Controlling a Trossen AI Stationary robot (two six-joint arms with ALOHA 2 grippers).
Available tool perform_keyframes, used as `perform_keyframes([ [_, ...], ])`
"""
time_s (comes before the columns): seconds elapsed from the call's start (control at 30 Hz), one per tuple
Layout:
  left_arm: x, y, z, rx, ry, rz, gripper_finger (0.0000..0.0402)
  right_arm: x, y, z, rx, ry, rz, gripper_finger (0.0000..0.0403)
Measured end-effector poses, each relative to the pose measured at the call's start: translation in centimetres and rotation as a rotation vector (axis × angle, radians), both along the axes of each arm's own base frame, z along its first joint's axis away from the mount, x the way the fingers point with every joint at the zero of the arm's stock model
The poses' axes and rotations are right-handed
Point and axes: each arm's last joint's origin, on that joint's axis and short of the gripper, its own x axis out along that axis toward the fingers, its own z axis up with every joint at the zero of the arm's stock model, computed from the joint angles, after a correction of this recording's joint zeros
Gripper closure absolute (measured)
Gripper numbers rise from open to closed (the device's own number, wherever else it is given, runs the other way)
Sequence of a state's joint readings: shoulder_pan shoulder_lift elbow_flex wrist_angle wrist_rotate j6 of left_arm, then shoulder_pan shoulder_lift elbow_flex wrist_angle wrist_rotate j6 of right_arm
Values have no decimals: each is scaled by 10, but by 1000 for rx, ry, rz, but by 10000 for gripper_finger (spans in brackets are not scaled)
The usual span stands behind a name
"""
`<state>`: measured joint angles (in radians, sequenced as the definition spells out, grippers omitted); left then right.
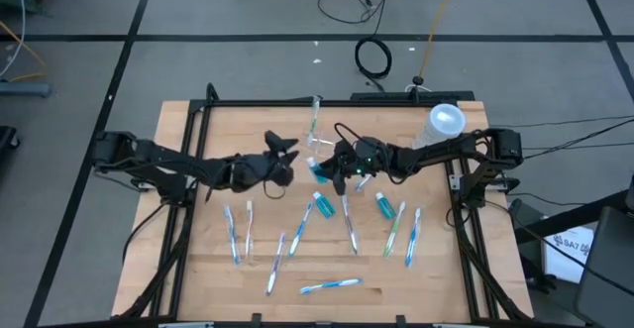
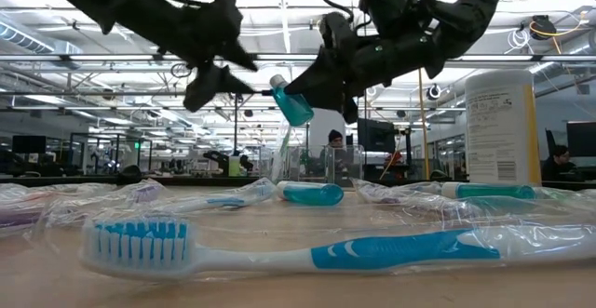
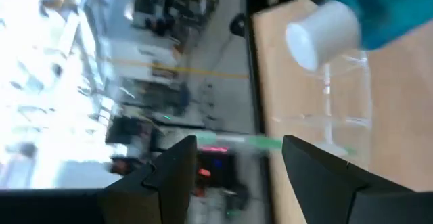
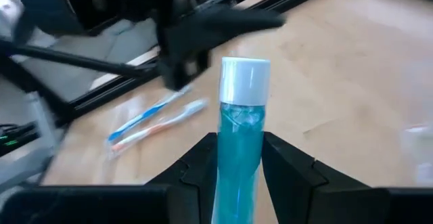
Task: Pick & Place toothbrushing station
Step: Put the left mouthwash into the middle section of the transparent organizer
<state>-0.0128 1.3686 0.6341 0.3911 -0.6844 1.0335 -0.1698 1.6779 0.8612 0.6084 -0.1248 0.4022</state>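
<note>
My right jaws [image 4: 238,162] are clamped on one teal toothpaste tube [image 4: 238,137] with a white round cap, held above mid-surface; my left jaws [image 1: 287,160] hang empty and apart just beside it. The toothbrushing station [image 1: 316,148], one clear, nearly colourless plastic holder with upright compartments, stands on the wooden surface [image 1: 426,269] just behind the tube, toward the far edge, a green-handled toothbrush [image 1: 315,113] standing in it. Two more teal tubes lie flat: one [image 1: 323,205] mid-surface, one [image 1: 384,205] further right. I count roughly eight variously coloured toothbrushes in crinkly clear wrappers across the near half, e.g. one [image 1: 331,285] nearest the front edge; exact count is hard to tell. One whitish translucent cylinder [image 1: 442,124] with a round white top stands at the far right corner.
</note>
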Motion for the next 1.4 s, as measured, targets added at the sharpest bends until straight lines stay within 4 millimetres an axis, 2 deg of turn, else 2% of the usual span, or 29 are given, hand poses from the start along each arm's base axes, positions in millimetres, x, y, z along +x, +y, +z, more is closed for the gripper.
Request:
perform_keyframes([
  [0.37,-51,27,19,-674,-96,-2,176,-2,-17,7,-324,7,-349,303],
  [0.6,-71,46,32,-911,-159,-118,176,-2,-20,13,-401,-27,-422,303],
  [0.73,-76,58,32,-1047,-171,-239,176,-1,-26,3,-425,22,-520,303],
  [0.83,-77,64,22,-1092,-188,-310,176,3,-33,-10,-462,31,-524,303],
  [0.97,-75,69,4,-1121,-225,-302,176,6,-45,-26,-469,35,-490,303],
  [1.17,-75,69,-11,-1136,-254,-301,176,3,-59,-35,-370,33,-552,303],
  [1.4,-76,65,-17,-1164,-245,-297,176,3,-57,-40,-372,85,-511,303],
])
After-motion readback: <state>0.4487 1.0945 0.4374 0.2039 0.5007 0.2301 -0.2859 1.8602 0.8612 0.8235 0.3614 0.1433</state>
